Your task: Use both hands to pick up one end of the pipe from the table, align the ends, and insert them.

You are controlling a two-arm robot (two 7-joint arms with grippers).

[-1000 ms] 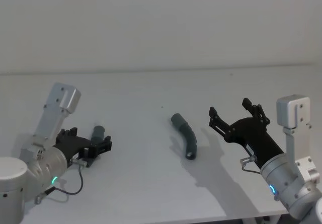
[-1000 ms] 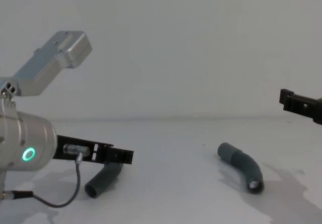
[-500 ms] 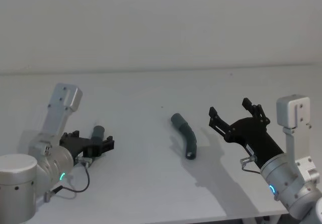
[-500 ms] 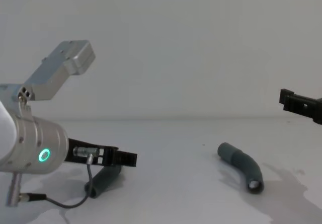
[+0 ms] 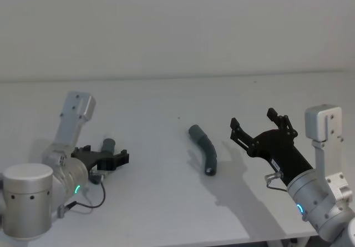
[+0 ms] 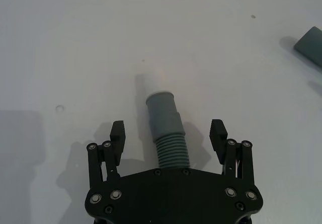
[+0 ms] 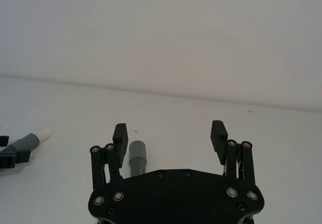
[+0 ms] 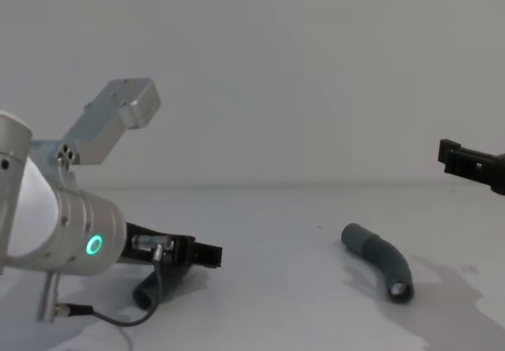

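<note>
Nothing is being gripped yet: the left pipe piece (image 6: 162,114) is being straddled by the open left hand (image 6: 168,131); the right hand (image 5: 253,119) is being held open, apart.

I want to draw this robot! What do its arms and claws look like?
Each wrist is a shiny silver tube with a glowing ring light (green on the left, blue on the right) and a boxy silver block. The left gripper and right gripper are black, with two flat fingers and small silver screws. A thin grey cable loops by the left one.
</note>
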